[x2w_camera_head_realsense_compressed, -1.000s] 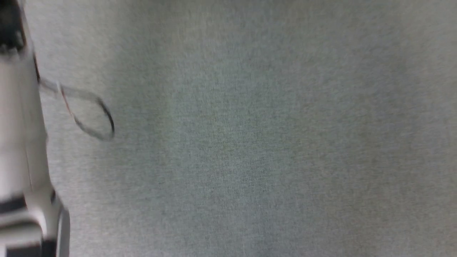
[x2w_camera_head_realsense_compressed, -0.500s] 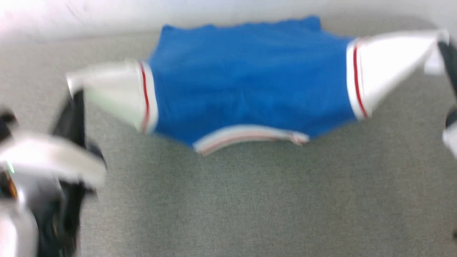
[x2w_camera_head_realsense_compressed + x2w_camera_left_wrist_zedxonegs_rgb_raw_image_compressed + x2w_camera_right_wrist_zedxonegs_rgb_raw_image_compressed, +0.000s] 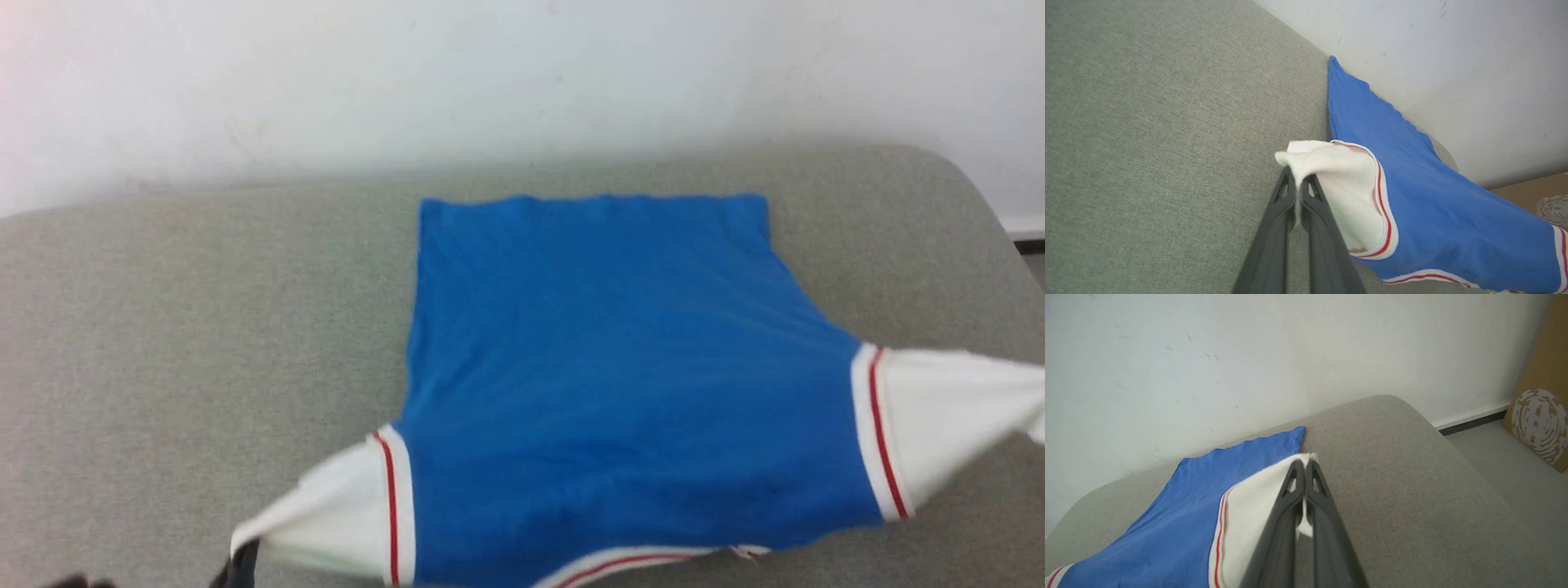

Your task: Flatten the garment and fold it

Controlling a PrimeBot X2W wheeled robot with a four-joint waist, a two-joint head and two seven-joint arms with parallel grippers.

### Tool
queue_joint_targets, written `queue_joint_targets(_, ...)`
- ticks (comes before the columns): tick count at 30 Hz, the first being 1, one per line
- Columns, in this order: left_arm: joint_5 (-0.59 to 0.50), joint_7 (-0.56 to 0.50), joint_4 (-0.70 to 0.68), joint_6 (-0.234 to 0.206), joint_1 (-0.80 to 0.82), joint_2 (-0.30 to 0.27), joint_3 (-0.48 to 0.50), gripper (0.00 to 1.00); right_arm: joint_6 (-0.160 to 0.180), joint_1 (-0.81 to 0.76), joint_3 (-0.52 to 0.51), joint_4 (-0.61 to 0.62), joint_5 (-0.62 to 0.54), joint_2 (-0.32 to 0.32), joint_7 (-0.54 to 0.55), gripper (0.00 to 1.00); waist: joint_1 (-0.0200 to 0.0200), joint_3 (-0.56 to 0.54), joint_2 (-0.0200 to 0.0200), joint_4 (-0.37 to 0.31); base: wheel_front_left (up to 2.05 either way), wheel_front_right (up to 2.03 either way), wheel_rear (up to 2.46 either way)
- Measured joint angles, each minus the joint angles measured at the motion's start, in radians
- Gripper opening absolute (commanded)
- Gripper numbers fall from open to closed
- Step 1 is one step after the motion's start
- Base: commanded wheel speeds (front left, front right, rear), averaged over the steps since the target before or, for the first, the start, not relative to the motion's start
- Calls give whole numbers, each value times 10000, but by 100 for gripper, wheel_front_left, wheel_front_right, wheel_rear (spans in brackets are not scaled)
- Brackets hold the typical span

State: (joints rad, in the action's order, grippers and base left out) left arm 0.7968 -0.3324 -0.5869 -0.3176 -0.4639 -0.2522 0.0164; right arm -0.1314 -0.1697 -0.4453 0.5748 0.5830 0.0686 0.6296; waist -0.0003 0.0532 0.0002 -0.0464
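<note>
Pinching the garment (image 3: 620, 367) by both white sleeves: my left gripper (image 3: 1299, 179) and right gripper (image 3: 1305, 465) clamped on fabric, hem on the cushion (image 3: 204, 327).

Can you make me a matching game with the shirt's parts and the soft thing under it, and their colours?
Things:
1. shirt body
2. sleeve
3. stripe
4. cushion

Colours:
A. grey
B. red
C. blue
D. white

Pairs: 1-C, 2-D, 3-B, 4-A
</note>
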Motion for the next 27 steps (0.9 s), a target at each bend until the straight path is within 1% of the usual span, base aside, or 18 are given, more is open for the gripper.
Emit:
queue_joint_targets(3, 217, 113, -176, 104, -781, 71, 125, 0, 0, -716, -424, 268, 209, -117, 105, 0, 0, -169, 0, 104, 0, 0, 0)
queue_joint_targets(6, 311, 245, -173, 174, -1122, 159, 213, 0, 0, -1267, -619, 203, 506, -132, 69, 0, 1, -223, 0, 220, 0, 0, 0)
queue_joint_targets(8, 311, 245, -77, 178, -1091, 199, 157, 0, 0, -1579, -516, 19, 385, -134, -86, 0, 2, -219, 0, 275, 0, 0, 0)
queue_joint_targets(11, 305, 196, 222, 182, -854, 282, -163, 0, 0, -1829, -35, -430, -65, -138, -240, 0, 2, -145, 0, 306, 0, 0, 0)
queue_joint_targets(13, 259, 111, 468, 188, -490, 326, -458, 0, 0, -1859, 318, -1005, -236, -142, -318, 0, 2, -64, 0, 316, 0, 0, 0)
queue_joint_targets(15, 109, 56, 779, 188, -92, 345, -734, 0, 0, -1894, 846, -1528, -918, -138, -393, 0, 3, 36, 0, 327, 0, 0, 0)
queue_joint_targets(18, -134, -69, 1175, 182, 376, 364, -1131, 0, 0, -1879, 1478, -2721, -1333, -150, -612, 0, 4, 213, 0, 334, 0, 0, 0)
queue_joint_targets(20, -378, -138, 1379, 157, 614, 339, -1302, 0, 0, -1838, 1912, -3613, -1743, 10, -782, 0, 4, 337, 0, 338, 0, 0, 0)
queue_joint_targets(22, -642, -167, 1521, 73, 788, 261, -1379, 0, 0, -1736, 2211, -4443, -2052, 184, -1106, 0, 4, 451, 0, 351, 0, 0, 0)
queue_joint_targets(25, -736, -165, 1542, -8, 1056, 278, -1432, 0, 0, -1385, 2614, -5683, -2259, 349, -1691, 0, 4, 609, 0, 394, 0, 0, 0)
queue_joint_targets(27, -796, -165, 1547, -17, 1224, 280, -1484, 0, 0, -1119, 2855, -6276, -2414, 462, -2125, 0, 5, 678, 0, 451, 0, 0, 0)
